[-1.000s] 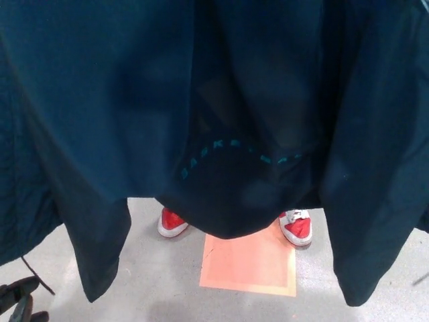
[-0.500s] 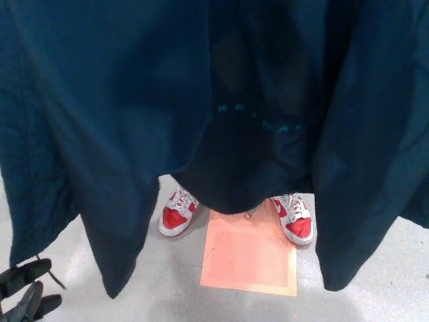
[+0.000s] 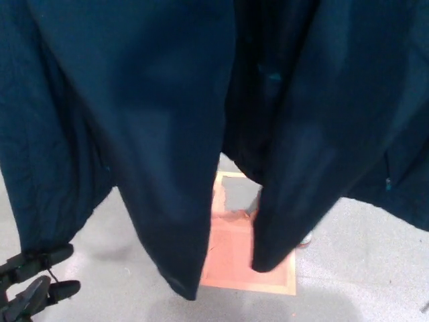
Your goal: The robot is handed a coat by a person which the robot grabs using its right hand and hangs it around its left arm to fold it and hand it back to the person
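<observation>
— Coat (image 3: 154, 121) position?
— Hung across nearly the whole view, dark blue, close to the camera, top out of frame. Two long folds dropped toward the floor (image 3: 362, 268): the longer one left of centre, the shorter one right of centre.
— Left hand (image 3: 30, 288)?
— Near left corner, under the coat's left edge. Black fingers (image 3: 40, 260) were spread apart with a thin dark cord between them. Couldn't tell if the hem touched the top finger.
— Right hand?
— Didn't show, so couldn't tell its fingers.
— Anything else?
— Orange square (image 3: 234, 265) lay flat on the grey floor, partly hidden behind both folds. Sliver of a pale shoe (image 3: 305, 239) showed just right of the shorter fold, by the square's right edge.
</observation>
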